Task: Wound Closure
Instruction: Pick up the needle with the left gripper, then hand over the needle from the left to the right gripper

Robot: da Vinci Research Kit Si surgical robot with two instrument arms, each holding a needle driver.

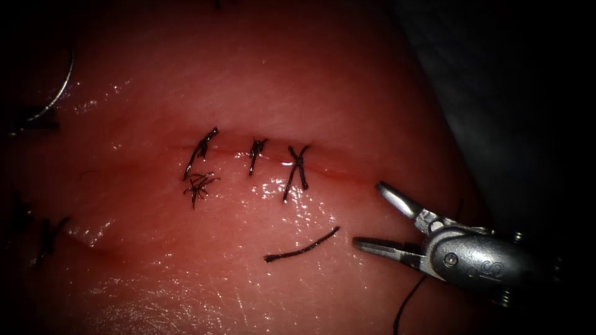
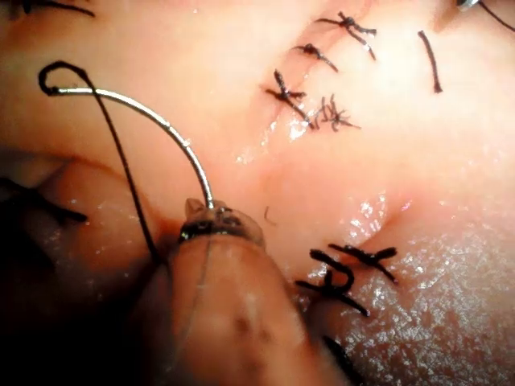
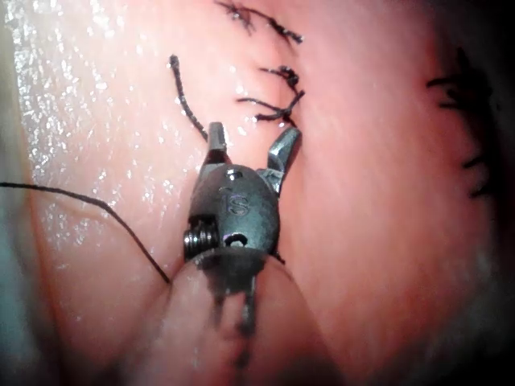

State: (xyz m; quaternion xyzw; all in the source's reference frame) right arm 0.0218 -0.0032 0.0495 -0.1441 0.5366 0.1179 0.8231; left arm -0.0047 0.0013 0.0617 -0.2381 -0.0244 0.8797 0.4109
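Plainly, the needle (image 2: 145, 112) is pinched near one end by the left tool (image 2: 211, 219), off the tissue (image 1: 261, 80), thread (image 2: 121, 161) at its far end. R tool (image 1: 372, 217), jaws spread, nothing held, is seen right of the cut (image 1: 248, 155), by a cut thread piece (image 1: 302, 247). Tissue surface is wet, glossy.

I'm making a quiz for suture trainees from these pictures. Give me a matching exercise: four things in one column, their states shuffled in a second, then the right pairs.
Things:
1. right hand
2. left hand
3. needle
4. cut end of thread

States:
A. lies loose on the tissue
B. open, holds nothing
C. shut on the needle's end
D. curves free above the tissue

Pairs: 1-B, 2-C, 3-D, 4-A
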